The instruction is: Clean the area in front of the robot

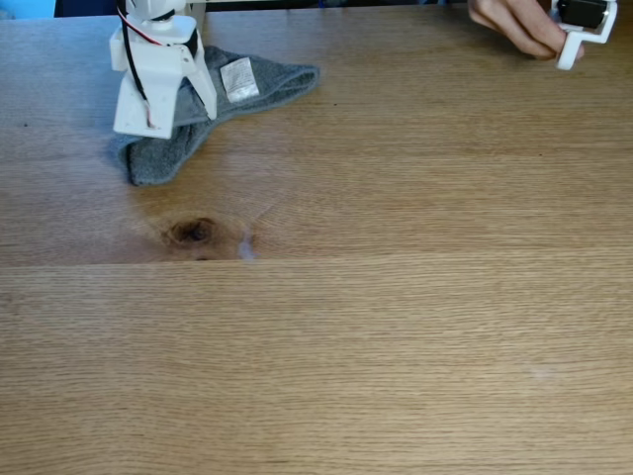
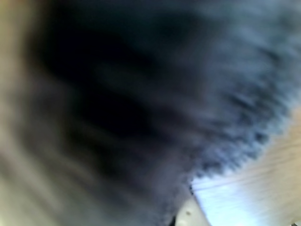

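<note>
The gripper [image 1: 148, 124] stands at the upper left of the fixed view, its flat white plates pointing down onto a grey towel cloth [image 1: 163, 153] that lies on the surface [image 1: 396, 327]. The plates sit on the cloth's left part, with thin red and black wires running down the white arm [image 1: 153, 40] above them. How far the plates stand apart cannot be told, nor whether they pinch the cloth or merely press on it.

The cloth spreads from under the gripper toward the right in a tapering fold, and a small pale label [image 1: 238, 79] lies on its upper face, just right of the plates. In the wrist view the cloth [image 2: 141, 94] is a dark grey, fuzzy blur very close to the lens; a strip of pale wood [image 2: 263, 188] shows at the lower right, and a small light shape at the bottom edge is perhaps part of the gripper.

The area in front of the robot is light oak with fine grain. A dark oval knot [image 1: 193, 233] sits just below the cloth, a faint pale smudge [image 1: 245, 247] beside it, and a plank seam [image 1: 445, 254] runs across the view at about that level.

At the top right corner, well apart from the arm, a person's hand [image 1: 514, 25] holds a white part with a black block [image 1: 584, 25].
</note>
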You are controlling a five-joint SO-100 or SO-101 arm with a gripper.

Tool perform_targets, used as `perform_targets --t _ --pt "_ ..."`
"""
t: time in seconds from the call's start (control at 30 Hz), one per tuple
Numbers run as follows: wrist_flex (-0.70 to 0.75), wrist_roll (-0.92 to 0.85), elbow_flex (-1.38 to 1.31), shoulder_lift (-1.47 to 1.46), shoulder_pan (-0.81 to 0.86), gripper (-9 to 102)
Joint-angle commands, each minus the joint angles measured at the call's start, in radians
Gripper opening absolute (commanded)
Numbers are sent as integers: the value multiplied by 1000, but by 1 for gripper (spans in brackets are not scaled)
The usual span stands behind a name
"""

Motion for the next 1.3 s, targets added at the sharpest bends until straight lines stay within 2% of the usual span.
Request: perform_targets --t 0.0,0.13,0.3,0.5,0.63,0.87,1.0,1.27 --pt "-8 34 -6 2 -17 13" --pt "-41 143 -12 12 -38 1" --pt "-126 322 -8 74 -48 0" --pt "-146 474 -6 278 -57 0" --pt "-146 460 -6 440 -106 0" --pt "-137 276 -15 618 -313 0" --pt "-29 304 -18 713 -457 0" --pt "359 540 -6 836 -698 0"
